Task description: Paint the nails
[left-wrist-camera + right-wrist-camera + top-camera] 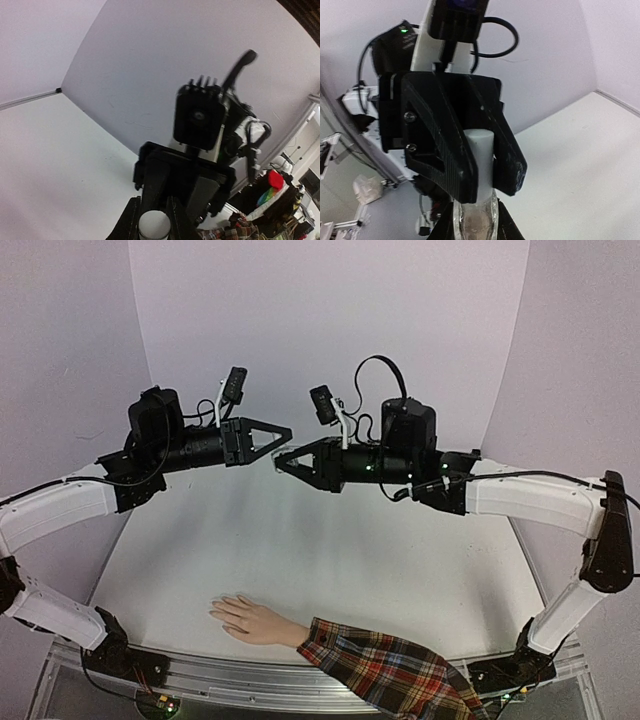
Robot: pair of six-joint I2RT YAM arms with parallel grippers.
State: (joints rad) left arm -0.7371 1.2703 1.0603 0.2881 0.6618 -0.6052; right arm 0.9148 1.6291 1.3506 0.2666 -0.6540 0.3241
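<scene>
Left hand [284, 434]: pressed together on a white cylindrical cap [481, 150]. My left wrist view shows the cap end-on between its fingers.

Right hand [281, 460]: pinching the small clear bottle [476, 222] by its body, just below that cap. The two hands meet tip to tip, high above the middle of the white tabletop [330, 550].

I judge this to be the uncapping step. The brush, if the cap carries one, is not visible.

The nails [216, 611] are at the fingertips of a beige mannequin hand [255, 621]. It lies flat near the front edge, fingers pointing toward my left arm, and a red plaid sleeve [385, 668] trails off to the right. The nails are too small here to tell apart.

Handling, as I judge it:
- The nails are hard and smooth, and offer nothing to grip. They should take only a light brush stroke.
- The mannequin hand looks light and unfixed, so a firm push could slide it. If it needs steadying, I would hold the wrist or sleeve, well away from wet tips.
- The bottle is likely slick and easy to spill, so I would keep it upright.

Room:
- The tabletop is wide open between the raised hands and the mannequin hand.
- The aluminium rail [220, 670] runs just beside the fingers, so the descent there is tight.
- The pale walls [60, 360] close in on both sides and behind.
</scene>
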